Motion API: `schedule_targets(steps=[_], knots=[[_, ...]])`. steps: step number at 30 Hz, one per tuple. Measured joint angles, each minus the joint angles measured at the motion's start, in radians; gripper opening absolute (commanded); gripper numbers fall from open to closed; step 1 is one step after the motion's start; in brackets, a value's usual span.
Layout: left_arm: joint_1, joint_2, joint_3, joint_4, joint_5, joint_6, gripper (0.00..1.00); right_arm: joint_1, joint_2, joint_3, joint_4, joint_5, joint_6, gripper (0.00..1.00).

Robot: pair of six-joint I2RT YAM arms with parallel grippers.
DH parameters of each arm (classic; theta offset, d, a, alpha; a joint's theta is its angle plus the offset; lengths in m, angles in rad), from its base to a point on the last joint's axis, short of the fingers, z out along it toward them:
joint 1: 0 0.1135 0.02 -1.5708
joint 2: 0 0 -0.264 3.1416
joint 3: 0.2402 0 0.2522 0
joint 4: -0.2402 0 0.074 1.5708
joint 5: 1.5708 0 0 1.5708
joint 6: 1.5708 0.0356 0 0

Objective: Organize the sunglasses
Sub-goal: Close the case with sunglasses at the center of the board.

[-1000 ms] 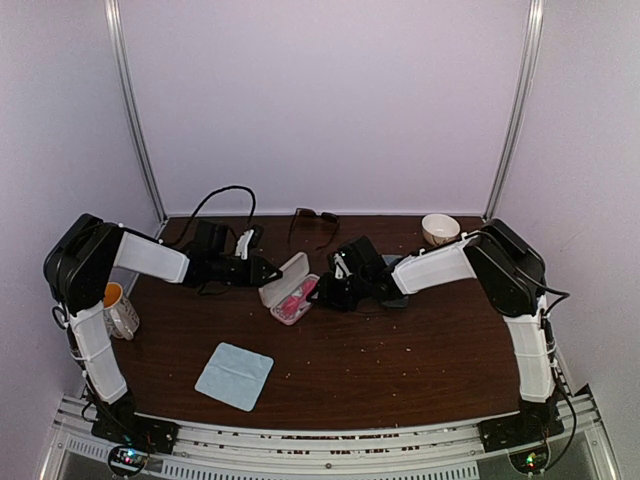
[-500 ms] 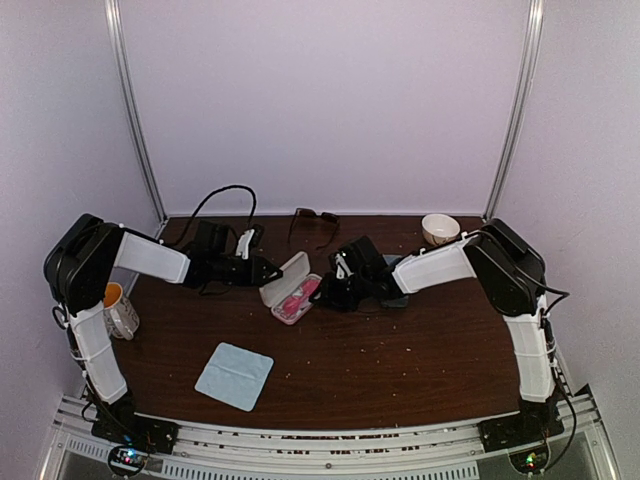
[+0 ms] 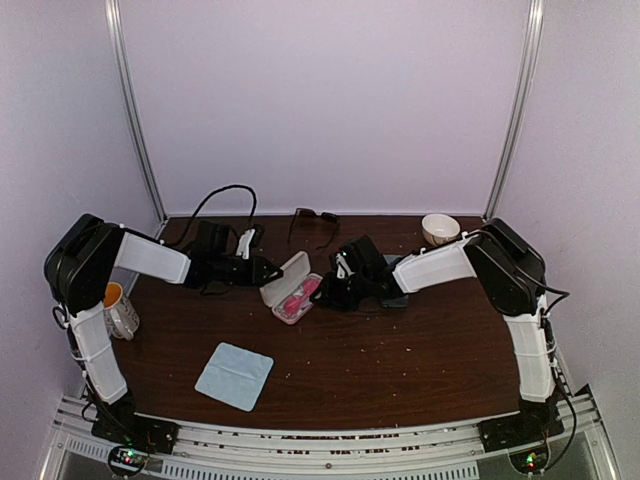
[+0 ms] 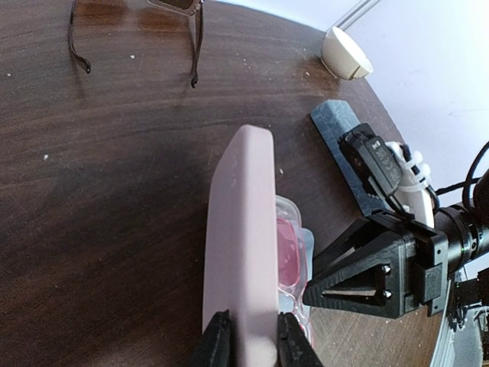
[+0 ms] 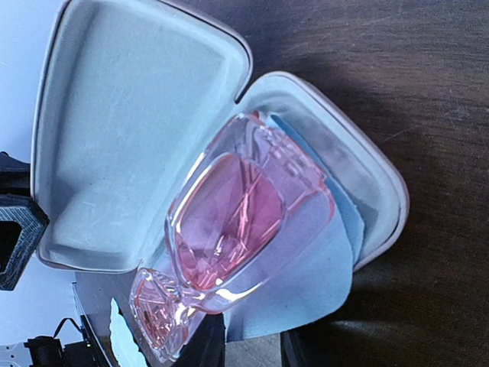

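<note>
Open pink oblong case (image 3: 290, 283) at mid-desk, on the dark wooden desk (image 3: 400, 350), flanked by both arms. Left end effector (image 4: 250, 336): fingers nearly together, clamped on the free edge of the raised pink lid (image 4: 243, 245). Pink translucent sunglasses (image 5: 229, 222) lie folded in the case's tray on a light-blue cloth (image 5: 306, 267), one lens tilted up toward the lid's grey lining. Right end effector (image 5: 250, 348): fingers partly apart, directly at the near rim of these sunglasses and the tray edge; whether they pinch the frame cannot be told. Thin brown wire-frame sunglasses (image 3: 314, 217) rest unfolded at the desk's far edge, well apart from both end effectors, beyond the case.
</note>
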Motion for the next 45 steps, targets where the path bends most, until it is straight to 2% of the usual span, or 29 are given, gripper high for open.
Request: schedule_targets(steps=[45], knots=[[-0.099, 0.021, 0.064, -0.029, -0.166, 0.047, 0.21, -0.014, 0.003, 0.025, -0.048, 0.000, 0.001, 0.26]])
